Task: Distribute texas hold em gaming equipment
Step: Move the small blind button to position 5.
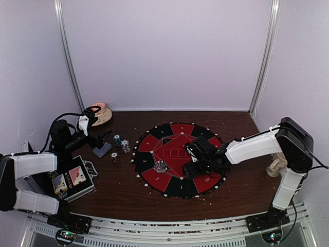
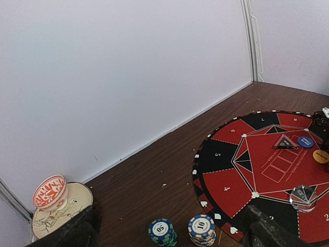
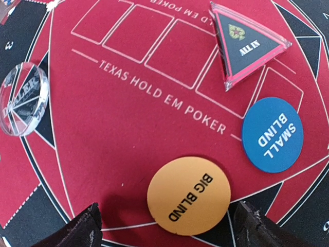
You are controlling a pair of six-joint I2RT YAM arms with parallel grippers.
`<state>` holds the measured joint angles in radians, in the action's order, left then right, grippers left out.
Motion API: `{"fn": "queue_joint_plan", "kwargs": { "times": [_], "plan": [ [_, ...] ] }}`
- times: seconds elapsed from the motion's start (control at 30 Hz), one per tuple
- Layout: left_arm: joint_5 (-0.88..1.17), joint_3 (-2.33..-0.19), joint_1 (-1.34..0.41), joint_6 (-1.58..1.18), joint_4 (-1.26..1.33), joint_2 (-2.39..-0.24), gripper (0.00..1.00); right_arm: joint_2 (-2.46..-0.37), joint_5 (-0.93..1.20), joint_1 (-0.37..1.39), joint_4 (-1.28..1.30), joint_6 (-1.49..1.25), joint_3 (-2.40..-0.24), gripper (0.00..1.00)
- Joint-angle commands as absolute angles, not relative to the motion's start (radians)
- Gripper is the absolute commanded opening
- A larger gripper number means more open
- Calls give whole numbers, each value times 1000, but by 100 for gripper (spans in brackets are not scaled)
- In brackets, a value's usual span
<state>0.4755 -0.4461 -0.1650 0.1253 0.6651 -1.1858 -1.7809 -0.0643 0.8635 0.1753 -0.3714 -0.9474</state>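
Observation:
A round red and black poker mat lies mid-table. My right gripper hovers low over its red centre, open and empty. In the right wrist view its fingers straddle the orange BIG BLIND button, with the blue SMALL BLIND button beside it. My left gripper is open and empty left of the mat, next to a grey-blue card deck. Its wrist view shows a teal chip stack and a white-blue chip stack between the fingers. A third, reddish stack stands nearby.
A triangular ALL IN marker and a clear dealer puck lie on the mat. A metal case with card pictures sits front left. A red-patterned bowl on a plate stands at the back left, a beige mug at the right.

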Motion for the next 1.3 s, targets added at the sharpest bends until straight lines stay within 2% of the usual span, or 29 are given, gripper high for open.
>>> {"fn": "queue_joint_plan", "kwargs": {
  "times": [0.0, 0.27, 0.53, 0.77, 0.9, 1.07, 1.27],
  "plan": [
    [474, -432, -172, 139, 733, -1173, 98, -1801, -122, 824, 167, -422, -965, 91],
    [475, -433, -172, 140, 733, -1174, 98, -1779, -145, 742, 156, -439, -958, 93],
    [472, -433, -171, 139, 734, -1174, 98, -1880, -142, 738, 207, -399, -1072, 93],
    [474, -434, -172, 140, 736, -1182, 98, -1923, -183, 738, 215, -412, -1095, 89],
    [476, -435, -173, 140, 736, -1185, 98, -1933, -223, 737, 218, -417, -1097, 82],
    [474, -434, -173, 141, 735, -1180, 98, -1934, -219, 737, 214, -421, -1093, 66],
    [474, -434, -173, 141, 735, -1179, 98, -1916, -224, 744, 202, -420, -1081, 57]
  ]
}}
